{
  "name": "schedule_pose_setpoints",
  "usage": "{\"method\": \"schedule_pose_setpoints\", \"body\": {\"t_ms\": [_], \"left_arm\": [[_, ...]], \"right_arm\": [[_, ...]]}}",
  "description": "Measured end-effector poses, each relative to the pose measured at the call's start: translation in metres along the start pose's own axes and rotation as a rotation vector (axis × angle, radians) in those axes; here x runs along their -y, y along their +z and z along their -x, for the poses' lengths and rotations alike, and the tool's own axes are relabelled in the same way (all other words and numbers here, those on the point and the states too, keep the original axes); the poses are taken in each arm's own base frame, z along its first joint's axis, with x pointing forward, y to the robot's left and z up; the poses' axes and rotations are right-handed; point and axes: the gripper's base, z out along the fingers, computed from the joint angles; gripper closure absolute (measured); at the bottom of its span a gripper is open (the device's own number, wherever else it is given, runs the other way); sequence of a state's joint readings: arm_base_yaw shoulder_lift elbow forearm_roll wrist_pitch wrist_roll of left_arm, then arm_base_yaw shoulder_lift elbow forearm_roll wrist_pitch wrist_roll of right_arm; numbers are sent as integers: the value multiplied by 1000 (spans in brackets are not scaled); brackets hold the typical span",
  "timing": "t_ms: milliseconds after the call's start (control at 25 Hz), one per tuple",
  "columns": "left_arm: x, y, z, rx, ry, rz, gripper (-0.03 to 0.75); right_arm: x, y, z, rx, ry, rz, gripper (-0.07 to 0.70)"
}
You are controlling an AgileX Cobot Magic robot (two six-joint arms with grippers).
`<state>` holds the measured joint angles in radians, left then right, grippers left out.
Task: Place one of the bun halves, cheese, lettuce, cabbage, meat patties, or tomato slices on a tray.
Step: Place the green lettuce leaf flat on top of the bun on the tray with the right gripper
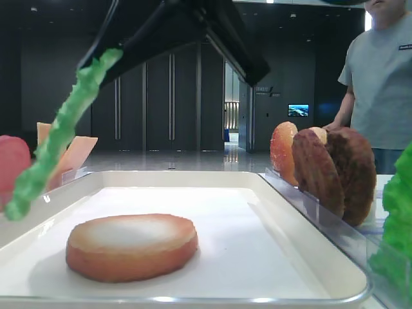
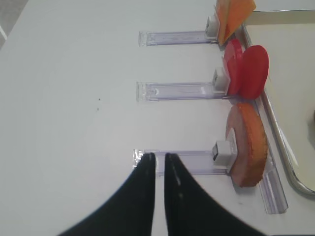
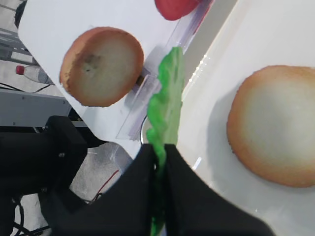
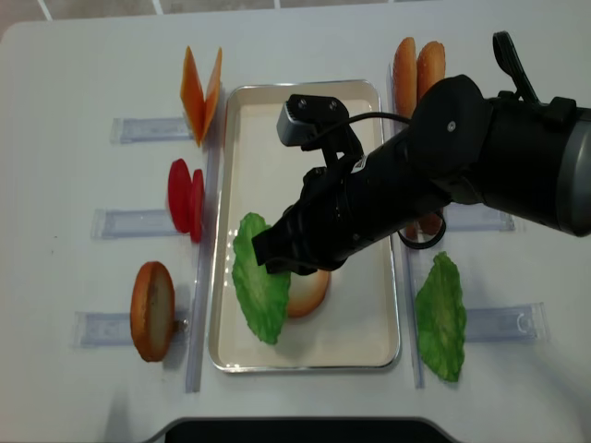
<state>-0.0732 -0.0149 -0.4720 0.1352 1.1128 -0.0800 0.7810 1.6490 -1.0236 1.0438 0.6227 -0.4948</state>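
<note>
My right gripper (image 4: 275, 255) reaches across the white tray (image 4: 369, 341) and is shut on a ruffled green lettuce (image 4: 260, 293) leaf, which hangs edge-on over the tray's left side. In the right wrist view the lettuce (image 3: 167, 98) sticks out from between the black fingers (image 3: 142, 167). One bun half (image 1: 132, 246) lies flat on the tray, pale face up, partly under the leaf from above. My left gripper (image 2: 158, 158) hovers over the bare table left of the tray, its fingers nearly together with nothing between them.
Clear holders left of the tray carry a standing bun half (image 4: 152, 311), tomato slices (image 4: 185, 198) and cheese (image 4: 201, 92). Right of the tray are meat patties (image 1: 335, 170), more buns (image 4: 416, 65) and another lettuce leaf (image 4: 441, 317). A person (image 1: 386, 77) stands at the far side.
</note>
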Motion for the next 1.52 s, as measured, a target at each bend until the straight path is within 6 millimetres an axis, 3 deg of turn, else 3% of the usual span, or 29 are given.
{"method": "schedule_pose_setpoints", "body": {"t_ms": [800, 1520], "left_arm": [[0, 0, 0, 0, 0, 0, 714], [0, 0, 0, 0, 0, 0, 715]], "right_arm": [[34, 14, 11, 36, 64, -48, 617], [36, 13, 10, 11, 50, -48, 617]]}}
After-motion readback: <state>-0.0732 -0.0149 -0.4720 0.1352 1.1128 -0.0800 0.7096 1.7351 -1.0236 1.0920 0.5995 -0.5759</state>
